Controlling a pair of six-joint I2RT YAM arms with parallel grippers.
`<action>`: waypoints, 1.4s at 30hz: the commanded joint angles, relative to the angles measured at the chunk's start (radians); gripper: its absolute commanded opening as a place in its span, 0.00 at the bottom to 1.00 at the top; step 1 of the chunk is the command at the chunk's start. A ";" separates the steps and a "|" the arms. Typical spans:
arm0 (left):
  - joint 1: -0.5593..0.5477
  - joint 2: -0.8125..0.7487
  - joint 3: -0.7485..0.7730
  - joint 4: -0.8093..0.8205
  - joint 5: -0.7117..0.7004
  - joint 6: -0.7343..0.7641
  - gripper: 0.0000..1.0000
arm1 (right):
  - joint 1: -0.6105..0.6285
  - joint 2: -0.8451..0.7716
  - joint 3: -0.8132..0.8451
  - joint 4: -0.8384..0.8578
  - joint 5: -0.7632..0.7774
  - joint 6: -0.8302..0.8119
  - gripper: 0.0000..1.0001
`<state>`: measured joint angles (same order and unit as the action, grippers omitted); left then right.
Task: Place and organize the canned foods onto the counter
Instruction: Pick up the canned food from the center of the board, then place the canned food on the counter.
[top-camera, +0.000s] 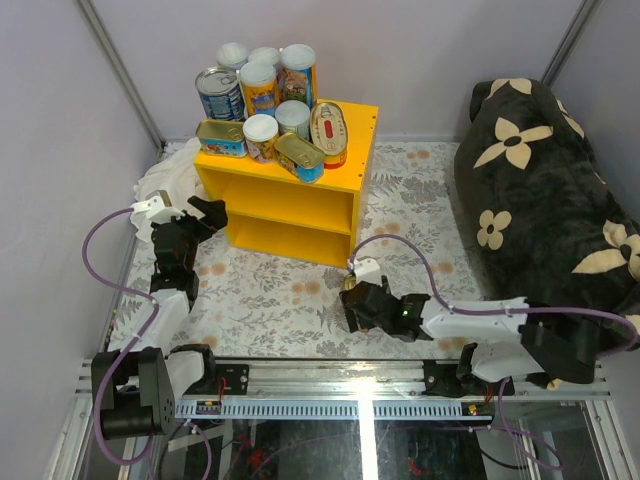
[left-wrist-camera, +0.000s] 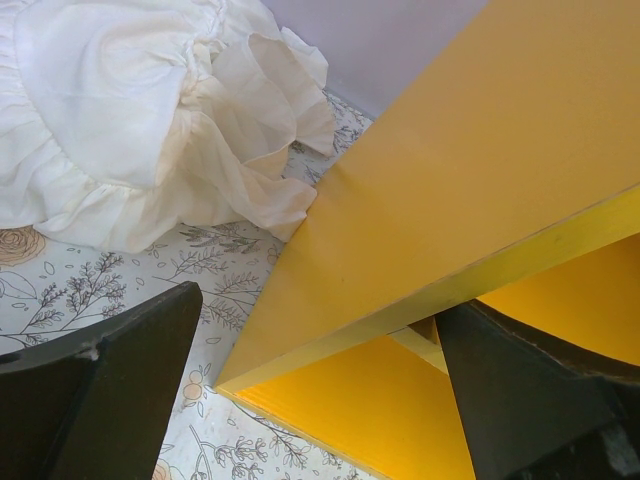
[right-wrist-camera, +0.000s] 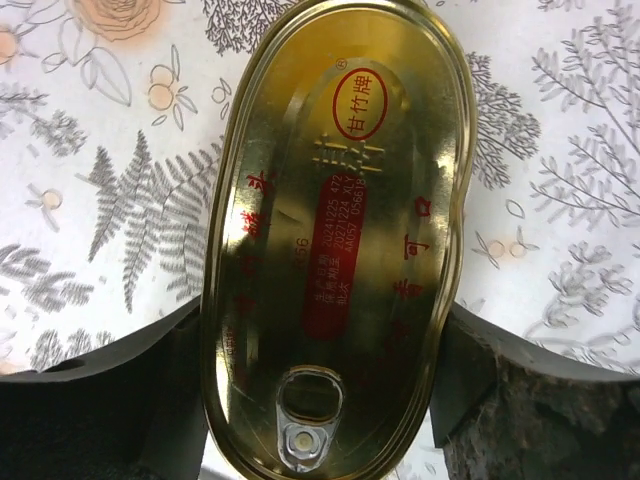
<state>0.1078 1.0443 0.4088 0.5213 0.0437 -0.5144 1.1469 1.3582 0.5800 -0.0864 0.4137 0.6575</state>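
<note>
The yellow counter (top-camera: 335, 182) stands at the back of the floral floor. On its top stand several cans: a blue-labelled steel can (top-camera: 220, 93), tall white-lidded cylinders (top-camera: 297, 72), flat gold rectangular tins (top-camera: 300, 156) and a red-topped oval tin (top-camera: 327, 132). My right gripper (top-camera: 355, 300) is low over the floor in front of the counter. It is shut on a gold oval fish tin (right-wrist-camera: 335, 240), with its fingers (right-wrist-camera: 150, 400) against the tin's long sides. My left gripper (top-camera: 205, 213) is open and empty at the counter's left front corner (left-wrist-camera: 330, 300), which sits between its fingers (left-wrist-camera: 100, 400).
A crumpled white cloth (top-camera: 170, 175) lies left of the counter, close to my left gripper; it also shows in the left wrist view (left-wrist-camera: 150, 110). A dark flower-patterned cushion (top-camera: 540, 190) fills the right side. A metal rail (top-camera: 350, 385) runs along the near edge. Both counter shelves are open.
</note>
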 joint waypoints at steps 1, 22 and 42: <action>0.008 -0.002 0.002 0.028 -0.015 0.030 1.00 | -0.001 -0.216 0.013 -0.039 -0.003 -0.096 0.42; 0.009 -0.003 0.022 -0.015 -0.010 0.043 1.00 | -0.026 -0.237 1.041 -0.337 0.189 -0.655 0.02; 0.009 -0.002 0.022 -0.023 0.018 0.042 1.00 | -0.651 0.498 1.955 -0.603 -0.296 -0.488 0.03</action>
<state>0.1078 1.0435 0.4145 0.5117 0.0494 -0.4976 0.5247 1.8523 2.5038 -0.7170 0.2295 0.1326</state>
